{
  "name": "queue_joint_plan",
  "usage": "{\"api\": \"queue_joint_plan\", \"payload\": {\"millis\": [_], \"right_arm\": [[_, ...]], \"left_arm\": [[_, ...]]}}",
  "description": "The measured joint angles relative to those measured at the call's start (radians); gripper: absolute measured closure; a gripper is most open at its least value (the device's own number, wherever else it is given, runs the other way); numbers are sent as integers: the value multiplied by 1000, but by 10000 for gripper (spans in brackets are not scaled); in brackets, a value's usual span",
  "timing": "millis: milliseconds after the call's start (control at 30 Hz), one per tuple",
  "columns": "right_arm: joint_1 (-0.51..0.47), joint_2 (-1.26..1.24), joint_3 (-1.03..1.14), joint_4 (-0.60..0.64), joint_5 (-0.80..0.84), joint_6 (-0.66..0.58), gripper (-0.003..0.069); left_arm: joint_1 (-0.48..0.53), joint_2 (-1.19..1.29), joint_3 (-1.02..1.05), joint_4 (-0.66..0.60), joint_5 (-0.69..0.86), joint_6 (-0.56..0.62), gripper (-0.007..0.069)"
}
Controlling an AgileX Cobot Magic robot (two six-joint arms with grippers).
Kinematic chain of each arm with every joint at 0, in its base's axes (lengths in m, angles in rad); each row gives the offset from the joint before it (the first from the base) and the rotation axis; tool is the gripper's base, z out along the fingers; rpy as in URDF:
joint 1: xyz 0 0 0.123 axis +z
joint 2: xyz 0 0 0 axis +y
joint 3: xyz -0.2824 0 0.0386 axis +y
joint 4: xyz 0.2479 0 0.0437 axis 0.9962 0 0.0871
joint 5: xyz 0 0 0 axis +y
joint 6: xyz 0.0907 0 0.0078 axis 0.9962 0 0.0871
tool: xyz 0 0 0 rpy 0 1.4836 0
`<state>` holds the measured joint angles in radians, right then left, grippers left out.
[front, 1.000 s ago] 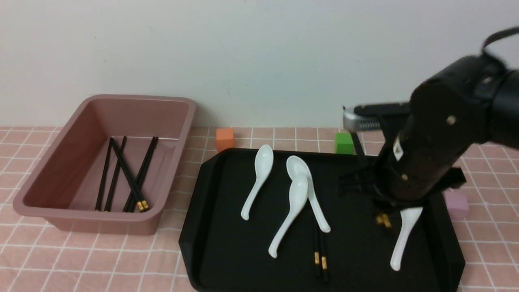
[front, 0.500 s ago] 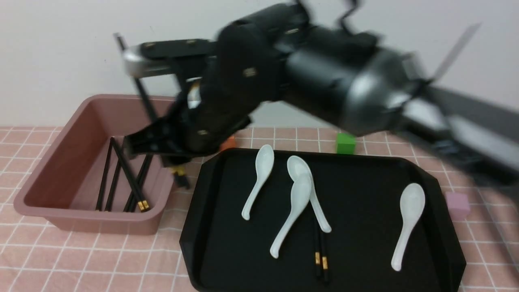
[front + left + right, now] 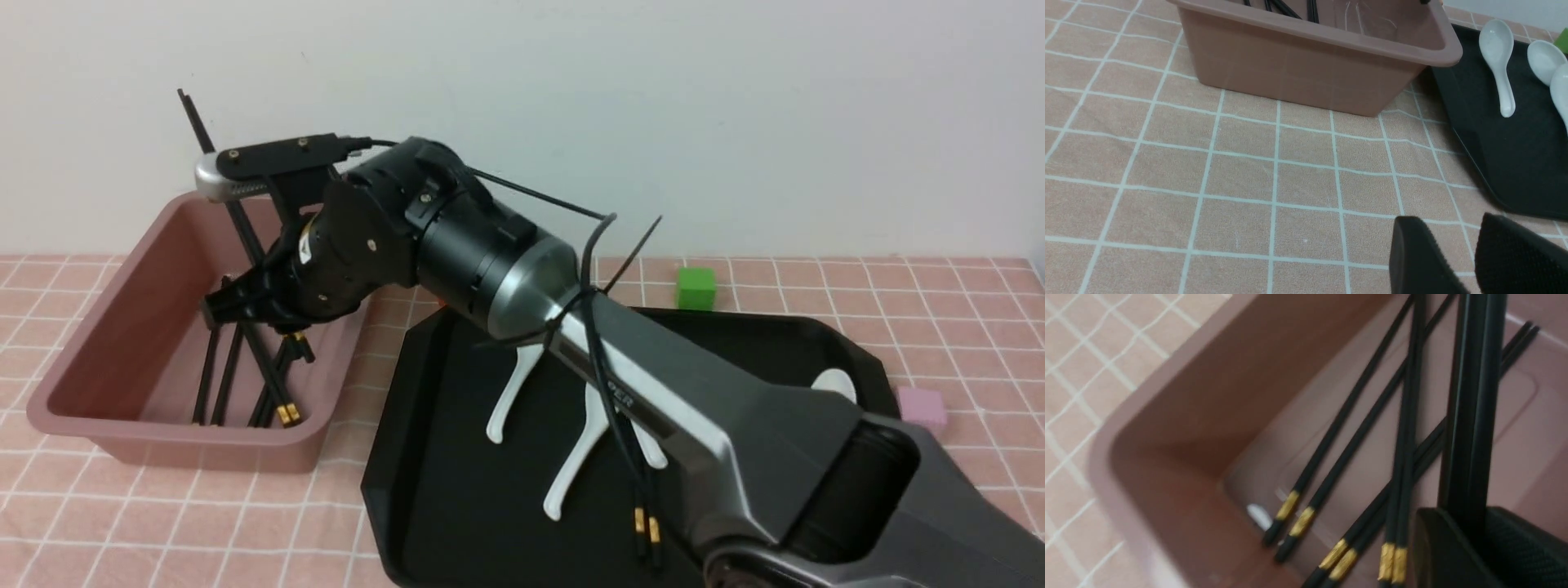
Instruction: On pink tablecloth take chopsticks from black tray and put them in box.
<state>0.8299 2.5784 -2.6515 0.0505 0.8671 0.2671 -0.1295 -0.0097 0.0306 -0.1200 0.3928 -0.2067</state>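
Holding chopsticks [image 3: 1472, 416] over the box [image 3: 106, 310], the right arm [image 3: 653, 384] hides most spoons [image 3: 506, 406].

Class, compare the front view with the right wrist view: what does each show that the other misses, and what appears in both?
Front only: the black tray, white spoons, green cube, two chopsticks left on the tray, and the right arm. Right wrist only: the pads of the right claw pressing against the held chopsticks. Both: the box, the loose chopsticks inside it, and the held pair.
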Motion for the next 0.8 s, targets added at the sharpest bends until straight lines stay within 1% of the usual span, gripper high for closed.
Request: {"api": "queue_joint_plan", "payload": {"millis": [100, 133, 167, 200, 333, 367, 433, 500, 600, 667, 767, 800], "right_arm": [[-8, 12, 0, -12, -11, 2, 461], [-12, 13, 0, -9, -13, 2, 410], [-12, 13, 0, -9, -15, 2, 403], [-14, 12, -1, 1, -19, 2, 337], [-15, 0, -3, 28, -9, -2, 210], [-15, -6, -6, 30, 5, -3, 190], [-15, -25, -13, 33, 58, -5, 172], [-15, -49, -21, 33, 103, -6, 172], [-15, -151, -30, 33, 280, -31, 212], [-15, -214, -33, 33, 355, -54, 265], [-15, -318, -17, 39, 385, -93, 371], [-15, -336, -8, 41, 385, -96, 380]], "left_arm": [[0, 0, 0, 0, 0, 0, 386], [0, 0, 0, 0, 0, 0, 386], [0, 0, 0, 0, 0, 0, 386], [0, 0, 0, 0, 0, 0, 386], [0, 0, 0, 0, 0, 0, 386], [0, 0, 0, 0, 0, 0, 386], [0, 0, 0, 0, 0, 0, 386], [0, 0, 0, 0, 0, 0, 386], [0, 0, 0, 0, 0, 0, 386], [0, 0, 0, 0, 0, 0, 386], [0, 0, 0, 0, 0, 0, 386], [0, 0, 0, 0, 0, 0, 386]]}}
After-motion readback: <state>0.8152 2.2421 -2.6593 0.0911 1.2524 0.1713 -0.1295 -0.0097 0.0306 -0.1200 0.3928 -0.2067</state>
